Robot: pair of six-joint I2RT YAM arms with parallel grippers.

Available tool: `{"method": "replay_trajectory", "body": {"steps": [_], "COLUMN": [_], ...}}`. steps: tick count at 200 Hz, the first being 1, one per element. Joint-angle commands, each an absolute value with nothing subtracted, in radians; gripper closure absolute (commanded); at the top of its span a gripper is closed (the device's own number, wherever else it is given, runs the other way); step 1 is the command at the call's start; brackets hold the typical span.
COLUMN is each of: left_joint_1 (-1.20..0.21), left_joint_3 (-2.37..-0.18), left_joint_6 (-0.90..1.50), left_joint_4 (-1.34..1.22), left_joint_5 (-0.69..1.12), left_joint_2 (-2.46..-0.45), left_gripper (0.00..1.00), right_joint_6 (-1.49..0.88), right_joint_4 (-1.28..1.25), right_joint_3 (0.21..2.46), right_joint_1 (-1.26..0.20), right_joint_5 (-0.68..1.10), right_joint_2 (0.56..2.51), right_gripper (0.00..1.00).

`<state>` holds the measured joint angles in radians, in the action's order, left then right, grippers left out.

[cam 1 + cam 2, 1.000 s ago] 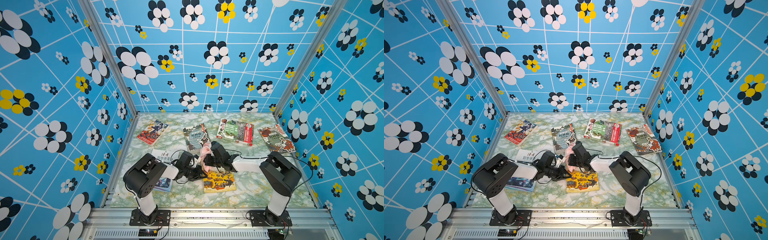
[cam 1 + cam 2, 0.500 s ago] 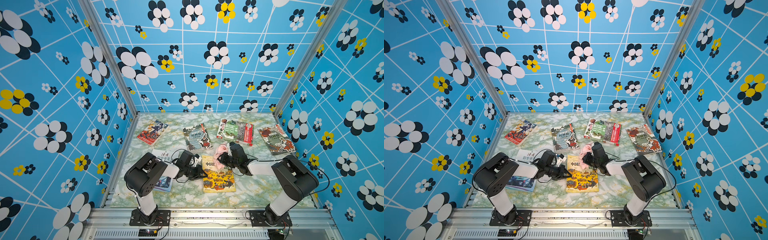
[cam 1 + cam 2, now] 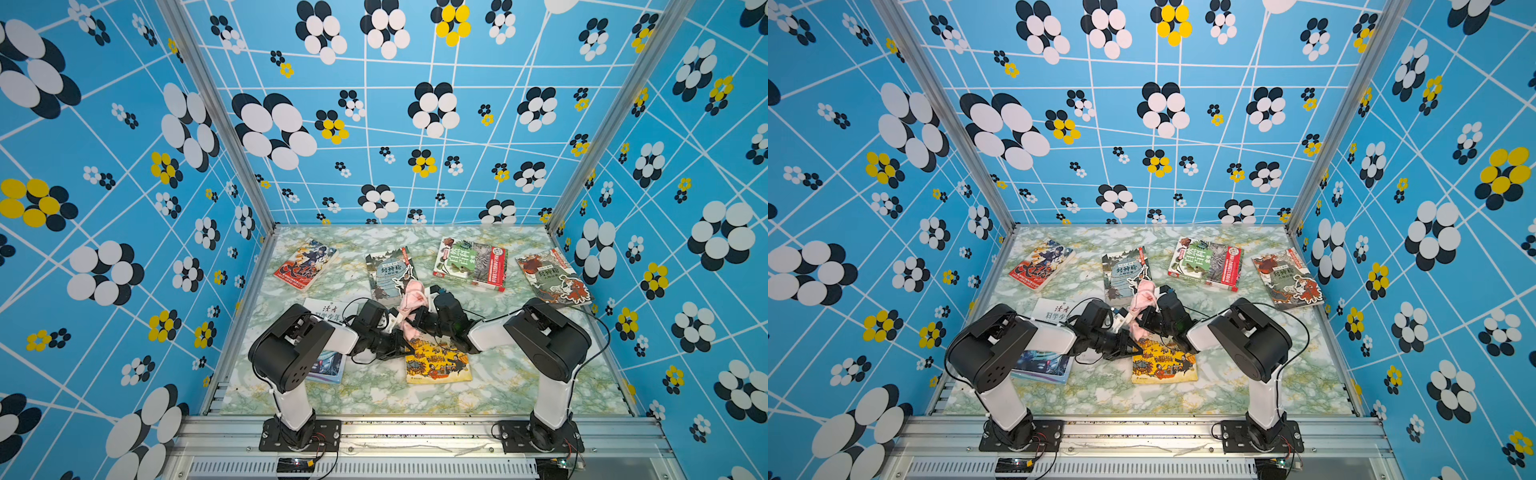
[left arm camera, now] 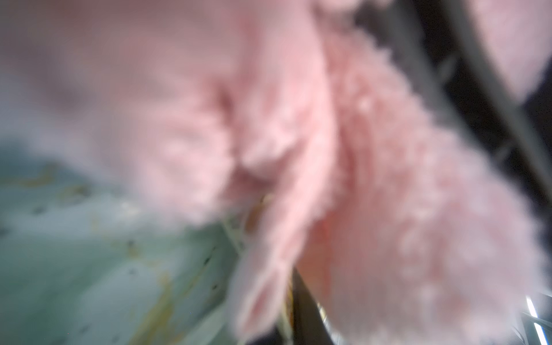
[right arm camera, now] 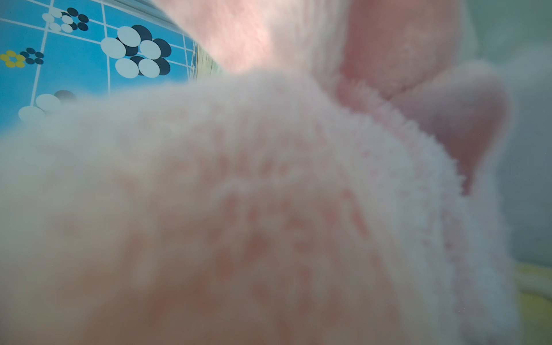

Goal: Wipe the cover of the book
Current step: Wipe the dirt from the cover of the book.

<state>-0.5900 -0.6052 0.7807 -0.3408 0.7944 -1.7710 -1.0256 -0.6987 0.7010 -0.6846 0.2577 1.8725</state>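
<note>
Both arms are held folded low over the green marbled tabletop [image 3: 519, 386], with the elbows raised and the forearms angled in toward the middle. The left arm [image 3: 291, 353] is bent, with its gripper angled down. The left fingers [image 3: 397, 345] are pressed together, and their tips are set at the middle of the left edge of the yellow illustrated paperback book [image 3: 438, 365]. That book is laid flat, cover up, near the front middle of the tabletop, between the two arm bases. The right arm [image 3: 544, 336] is bent inward, with its wrist tipped down over the book's far edge. The right fingers [image 3: 419, 323] are closed on a pink fluffy cloth [image 3: 411, 301], which is bunched up over them and hangs to the far edge of the cover. Whether the cloth is pressed onto the cover cannot be told. Both wrist views are largely filled by the blurred cloth. Other paperback books [image 3: 305, 264] are spread flat across the far and left parts of the tabletop, one of them partly hidden under the left arm.
</note>
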Motion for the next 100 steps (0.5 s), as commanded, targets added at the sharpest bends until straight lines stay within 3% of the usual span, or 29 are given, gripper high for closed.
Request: {"method": "replay_trajectory", "body": {"steps": [1,30,52,100], "left_joint_1": [-0.589,-0.583,-0.582,-0.584], "left_joint_3": [-0.600,-0.594,-0.598,-0.600], "left_joint_6": [0.723,0.718,0.722,0.736], "left_joint_4": [-0.265,-0.259,-0.264,-0.277], "left_joint_5": [0.745,0.741,0.741,0.740], "left_joint_2": [-1.802,-1.792,-1.795,-1.792], "left_gripper": [1.00,1.00,1.00,1.00], "right_joint_6": [-0.940,-0.787,-0.766,-0.816], "right_joint_4": [-0.348,-0.006,0.046,-0.110], "right_joint_3": [0.575,0.535,0.543,0.773], "right_joint_1": [-0.599,-0.517,-0.526,-0.816], "right_joint_5": [0.237,0.063,0.037,0.109], "right_joint_2": [1.787,1.610,1.582,1.778], "right_gripper": [1.00,1.00,1.00,1.00]}}
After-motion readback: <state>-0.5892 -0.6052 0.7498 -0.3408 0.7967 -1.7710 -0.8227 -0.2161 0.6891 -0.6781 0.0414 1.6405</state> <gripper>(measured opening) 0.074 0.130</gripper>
